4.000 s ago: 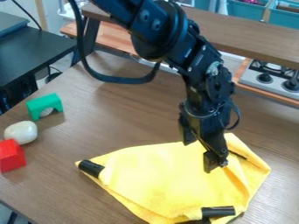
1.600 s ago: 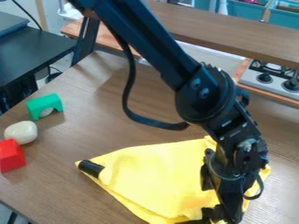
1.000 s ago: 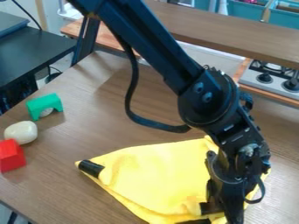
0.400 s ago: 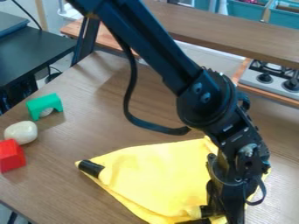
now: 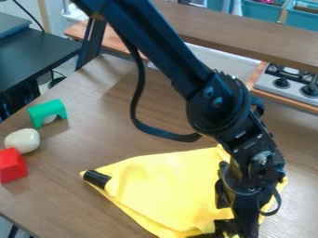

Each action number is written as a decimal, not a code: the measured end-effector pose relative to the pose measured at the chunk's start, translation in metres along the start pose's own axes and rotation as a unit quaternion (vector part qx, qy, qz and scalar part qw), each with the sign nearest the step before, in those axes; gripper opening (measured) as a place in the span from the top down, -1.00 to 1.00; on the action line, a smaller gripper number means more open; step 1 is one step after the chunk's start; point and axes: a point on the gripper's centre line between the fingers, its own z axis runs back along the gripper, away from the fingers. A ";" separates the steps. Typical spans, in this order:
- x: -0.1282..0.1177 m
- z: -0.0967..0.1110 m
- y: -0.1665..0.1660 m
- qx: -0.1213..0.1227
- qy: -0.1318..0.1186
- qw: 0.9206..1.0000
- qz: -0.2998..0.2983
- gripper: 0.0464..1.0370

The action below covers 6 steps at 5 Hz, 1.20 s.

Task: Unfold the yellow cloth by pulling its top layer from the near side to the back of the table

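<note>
we're seeing the claw [image 5: 238, 228] at the near right part of the cloth [image 5: 168, 190], most cloth lying leftward in view on the bench [image 5: 124, 121]; can't tell if it's clamping or apart.

Gripper [image 5: 237, 228]: shifted from above the right-hand part of the yellow cloth [image 5: 168, 190] to its near right corner. Arm [image 5: 164, 46]: extended farther over the table [image 5: 93, 130], large round joint [image 5: 217, 102] now nearer the cloth.
</note>
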 end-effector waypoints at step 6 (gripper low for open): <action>-0.006 0.012 0.014 -0.009 -0.023 0.999 0.020 0.99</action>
